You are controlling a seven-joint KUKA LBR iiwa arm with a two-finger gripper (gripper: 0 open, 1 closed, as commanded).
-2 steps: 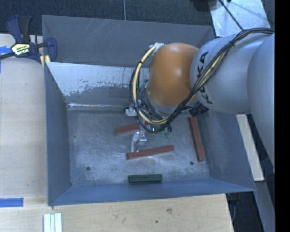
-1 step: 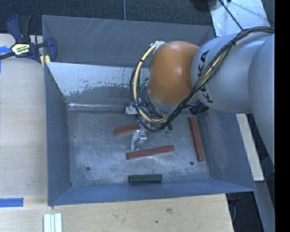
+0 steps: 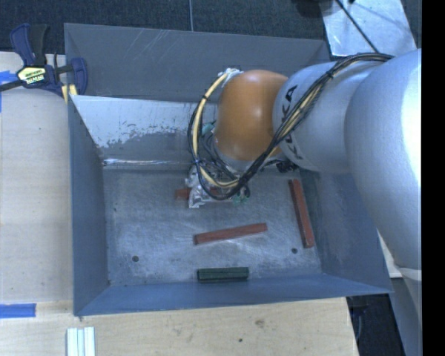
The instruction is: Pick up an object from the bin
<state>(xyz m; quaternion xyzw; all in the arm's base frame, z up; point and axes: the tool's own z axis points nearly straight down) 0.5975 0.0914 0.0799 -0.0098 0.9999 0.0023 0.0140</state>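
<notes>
The gripper [image 3: 200,193], whose opening cannot be told, is seen low on the back-centre floor of the grey metal bin [image 3: 89,199], just beside a small reddish-brown block [image 3: 181,194], which could be nudged aside rather than caught by an off-centre closing.

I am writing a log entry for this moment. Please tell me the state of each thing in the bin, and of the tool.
Tool: low in the bin, near the back wall.
Red piece: on the floor beside the tool, partly hidden.
Middle stick: lying flat, free.
Right stick: lying flat by the right wall, free.
Dark block: lying flat by the front wall, free.
</notes>
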